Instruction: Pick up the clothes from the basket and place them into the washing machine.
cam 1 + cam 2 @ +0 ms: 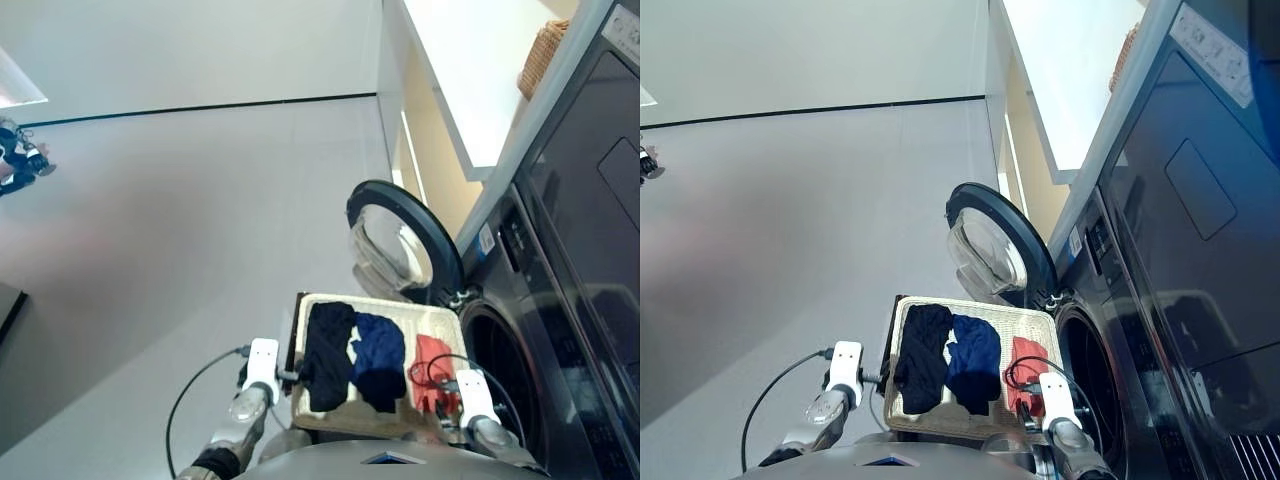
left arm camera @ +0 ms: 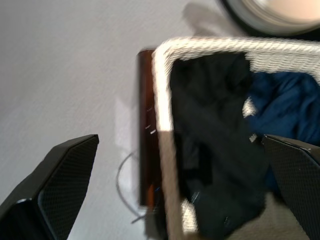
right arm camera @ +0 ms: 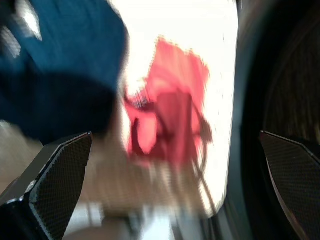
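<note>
Cream-white woven basket (image 1: 430,318) on a dark wooden stand beside the washing machine (image 1: 560,330); inside, side by side, a black garment (image 1: 328,355), a navy garment (image 1: 380,360) and a coral-red garment (image 1: 432,365); machine dark grey, round porthole door (image 1: 395,240) swung open.

the basket (image 1: 440,318) sits on a dark wooden stand just left of the washing machine (image 1: 560,330), whose door (image 1: 392,240) stands beyond it. three garments (image 1: 378,358) lie in it side by side. a small basket (image 1: 542,55) rests on a counter (image 1: 470,70) farther back.
</note>
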Controlling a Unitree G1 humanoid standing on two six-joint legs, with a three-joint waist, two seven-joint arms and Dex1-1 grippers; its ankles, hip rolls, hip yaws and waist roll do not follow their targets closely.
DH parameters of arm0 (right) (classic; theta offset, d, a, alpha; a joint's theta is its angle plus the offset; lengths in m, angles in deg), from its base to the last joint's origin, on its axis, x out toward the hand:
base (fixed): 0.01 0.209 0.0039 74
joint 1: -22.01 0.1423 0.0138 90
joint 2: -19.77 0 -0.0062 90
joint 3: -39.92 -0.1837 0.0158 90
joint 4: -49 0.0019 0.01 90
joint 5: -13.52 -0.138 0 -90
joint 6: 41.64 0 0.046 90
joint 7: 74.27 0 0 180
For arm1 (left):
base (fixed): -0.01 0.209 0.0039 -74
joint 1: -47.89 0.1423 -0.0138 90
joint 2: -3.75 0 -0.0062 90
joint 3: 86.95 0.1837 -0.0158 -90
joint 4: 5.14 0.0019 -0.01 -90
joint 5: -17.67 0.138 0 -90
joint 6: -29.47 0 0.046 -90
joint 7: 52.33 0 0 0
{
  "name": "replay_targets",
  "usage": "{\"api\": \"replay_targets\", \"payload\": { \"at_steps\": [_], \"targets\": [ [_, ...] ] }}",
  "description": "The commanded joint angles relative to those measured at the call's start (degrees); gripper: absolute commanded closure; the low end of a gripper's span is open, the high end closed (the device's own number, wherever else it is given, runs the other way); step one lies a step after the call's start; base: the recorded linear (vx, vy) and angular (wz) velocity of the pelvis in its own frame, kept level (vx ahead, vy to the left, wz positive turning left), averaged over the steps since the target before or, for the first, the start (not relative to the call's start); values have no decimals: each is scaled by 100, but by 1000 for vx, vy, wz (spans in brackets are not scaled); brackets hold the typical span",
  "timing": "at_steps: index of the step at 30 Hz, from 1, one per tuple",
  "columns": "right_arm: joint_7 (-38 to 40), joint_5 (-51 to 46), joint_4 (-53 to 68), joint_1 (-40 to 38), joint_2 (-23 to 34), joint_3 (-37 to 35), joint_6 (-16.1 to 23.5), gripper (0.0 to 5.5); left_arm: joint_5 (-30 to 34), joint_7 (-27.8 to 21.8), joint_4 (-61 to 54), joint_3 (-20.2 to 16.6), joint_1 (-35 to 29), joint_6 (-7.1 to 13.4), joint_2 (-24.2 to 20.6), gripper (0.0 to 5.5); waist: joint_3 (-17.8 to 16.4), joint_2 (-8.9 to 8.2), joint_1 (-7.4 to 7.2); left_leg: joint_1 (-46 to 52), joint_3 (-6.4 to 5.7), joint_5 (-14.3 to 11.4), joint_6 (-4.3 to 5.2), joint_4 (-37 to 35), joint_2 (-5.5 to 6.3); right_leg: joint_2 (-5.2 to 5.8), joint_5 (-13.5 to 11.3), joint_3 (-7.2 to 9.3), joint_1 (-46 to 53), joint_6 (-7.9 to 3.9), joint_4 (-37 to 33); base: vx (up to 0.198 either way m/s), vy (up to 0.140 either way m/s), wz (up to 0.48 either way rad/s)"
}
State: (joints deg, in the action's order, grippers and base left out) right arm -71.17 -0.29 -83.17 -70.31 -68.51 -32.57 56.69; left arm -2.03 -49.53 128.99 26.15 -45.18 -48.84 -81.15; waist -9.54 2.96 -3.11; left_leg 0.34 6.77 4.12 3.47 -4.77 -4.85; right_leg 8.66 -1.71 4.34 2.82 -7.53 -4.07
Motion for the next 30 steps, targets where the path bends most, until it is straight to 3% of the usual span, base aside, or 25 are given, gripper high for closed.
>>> {"api": "replay_targets", "payload": {
  "at_steps": [1, 7, 9, 16, 22, 30],
  "targets": [
    [127, -320, 1249, 362, -13, 112, 313, 0, -105, 310, -151, 134, -732, 213, -170, 0, -518, -323, 0, 153, 326, -140, 112, -23, 22, 339, -509, 72, -566, -250, 280, -95, -4, -193],
    [331, -549, 2454, 756, 125, 336, 523, 0, -365, 693, -500, 236, -1277, 312, -141, 0, -1009, -330, -35, -122, 427, 31, 107, -15, -61, 263, -442, -123, -1157, -211, 719, -105, -13, -190],
    [459, -492, 3038, 1084, 219, 487, 602, 0, -388, 841, -562, 283, -1623, 313, -175, 0, -1353, -476, -31, -734, 363, -101, 135, 758, -111, 193, -408, -266, -1578, -151, 1065, -180, -97, -209],
    [812, 301, 4095, 1702, 440, 684, 749, 0, -245, 1349, -400, 257, -2202, 360, -47, 0, -1545, -546, -100, -1777, 136, -405, 133, 1631, -147, 71, -215, -434, -2544, -128, 1903, -79, -44, -4],
    [992, 353, 4475, 2190, 357, 832, 840, 0, -174, 1630, -80, 224, -2757, 299, -16, 0, -1764, -607, -181, -2573, 33, -582, 123, 2261, -222, 34, -97, -477, -3278, -99, 2454, -87, -24, 42],
    [1102, 405, 4484, 2684, 159, 1067, 854, 0, -278, 1838, 224, 129, -3301, 253, 54, 0, -1934, -661, -212, -3178, -53, -679, 102, 2623, -235, -13, -34, -497, -3837, -68, 2730, -29, -4, 24]
  ]
}}
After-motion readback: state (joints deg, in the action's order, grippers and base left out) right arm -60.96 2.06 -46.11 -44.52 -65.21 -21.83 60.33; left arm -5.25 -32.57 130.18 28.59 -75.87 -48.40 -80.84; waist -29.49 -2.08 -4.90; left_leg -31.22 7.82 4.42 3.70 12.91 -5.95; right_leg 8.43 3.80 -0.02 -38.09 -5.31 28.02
